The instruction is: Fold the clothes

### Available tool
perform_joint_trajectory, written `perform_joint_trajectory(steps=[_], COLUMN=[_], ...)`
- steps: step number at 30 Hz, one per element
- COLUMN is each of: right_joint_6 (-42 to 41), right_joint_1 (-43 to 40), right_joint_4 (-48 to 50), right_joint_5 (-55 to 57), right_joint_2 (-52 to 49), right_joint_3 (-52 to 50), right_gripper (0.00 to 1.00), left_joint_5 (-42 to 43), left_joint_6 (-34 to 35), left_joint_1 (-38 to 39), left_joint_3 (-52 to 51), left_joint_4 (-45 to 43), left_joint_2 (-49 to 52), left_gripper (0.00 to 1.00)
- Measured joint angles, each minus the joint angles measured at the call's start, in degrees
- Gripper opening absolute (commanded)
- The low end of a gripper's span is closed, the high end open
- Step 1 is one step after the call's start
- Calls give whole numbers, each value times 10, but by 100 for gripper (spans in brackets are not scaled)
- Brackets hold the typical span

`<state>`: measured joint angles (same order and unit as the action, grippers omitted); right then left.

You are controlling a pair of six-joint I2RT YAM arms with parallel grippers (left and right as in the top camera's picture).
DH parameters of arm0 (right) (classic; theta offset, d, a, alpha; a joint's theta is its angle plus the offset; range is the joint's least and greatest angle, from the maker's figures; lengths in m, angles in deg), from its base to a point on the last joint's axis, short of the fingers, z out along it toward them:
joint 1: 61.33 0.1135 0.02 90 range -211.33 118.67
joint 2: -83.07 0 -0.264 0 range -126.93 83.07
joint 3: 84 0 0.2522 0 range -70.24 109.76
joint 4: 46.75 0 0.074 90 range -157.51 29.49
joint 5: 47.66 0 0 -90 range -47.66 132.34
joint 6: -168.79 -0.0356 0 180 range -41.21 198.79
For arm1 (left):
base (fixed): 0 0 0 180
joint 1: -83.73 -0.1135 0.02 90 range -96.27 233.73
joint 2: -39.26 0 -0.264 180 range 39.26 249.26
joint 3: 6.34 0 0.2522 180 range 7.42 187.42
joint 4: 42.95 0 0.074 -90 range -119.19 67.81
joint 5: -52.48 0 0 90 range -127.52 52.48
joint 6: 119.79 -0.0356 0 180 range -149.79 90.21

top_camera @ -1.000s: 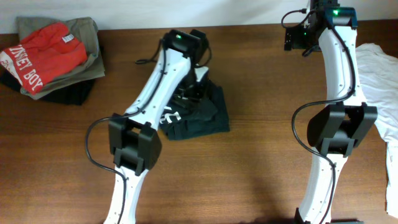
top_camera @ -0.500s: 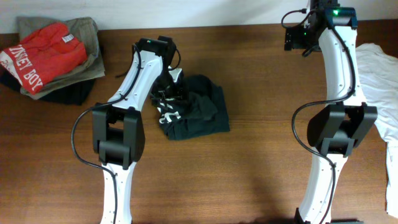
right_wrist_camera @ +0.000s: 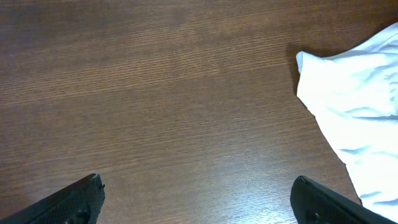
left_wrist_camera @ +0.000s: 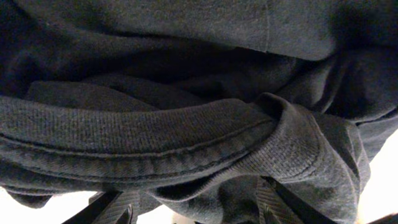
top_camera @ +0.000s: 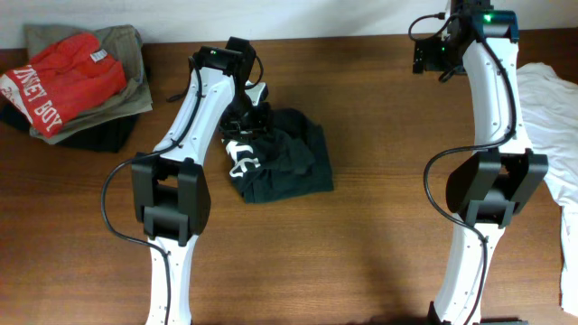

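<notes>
The black T-shirt (top_camera: 284, 158) sits in a crumpled heap near the middle of the table (top_camera: 379, 226). It is bunched rather than flat, with scraps of white lettering (top_camera: 240, 166) showing at its 8 o'clock side. Expect it to be light, limp and not at all fragile. Soft cotton like this sags from whatever point you lift and drags its folds along, and it probably clings to the wood a little instead of sliding cleanly. Take hold at a firm edge. The ribbed band (left_wrist_camera: 186, 146) running across the left wrist view, likely the collar, looks like your best handle, since its stitched seam should not stretch away from you.

Your left gripper (left_wrist_camera: 193, 205) is down at the heap's 11 o'clock edge. Its jaws stand apart with dark cloth bunched over them, and you cannot tell from here whether they pinch it. Your right gripper (right_wrist_camera: 196, 186) hovers spread wide and empty over bare wood at the table's 1 o'clock, well apart from the shirt.

The surface is smooth brown wood, with free room from 4 to 8 o'clock of the heap. A stack of folded clothes (top_camera: 77, 86) occupies the 10 o'clock corner. A white cloth (top_camera: 551, 117) lies along the 3 o'clock edge. Keep the spread shirt between them.
</notes>
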<state>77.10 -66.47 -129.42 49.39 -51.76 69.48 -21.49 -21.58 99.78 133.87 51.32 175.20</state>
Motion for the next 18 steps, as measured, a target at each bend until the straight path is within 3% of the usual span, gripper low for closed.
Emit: perform_joint_trajectory(steps=[10,11,17,18], right_joint_6=[0,0,0,0], right_joint_1=[0,0,0,0], right_joint_4=[0,0,0,0], right_joint_5=[0,0,0,0], right_joint_2=[0,0,0,0], right_joint_3=[0,0,0,0], right_gripper=[99,99,99,99], left_joint_5=[0,0,-2,-3], left_joint_6=[9,9,16,15], left_joint_1=[0,0,21,31], left_joint_3=[0,0,0,0], left_joint_4=[-77,-77,-98,-100], left_joint_2=[0,0,1,3], left_gripper=[59,55,0,1])
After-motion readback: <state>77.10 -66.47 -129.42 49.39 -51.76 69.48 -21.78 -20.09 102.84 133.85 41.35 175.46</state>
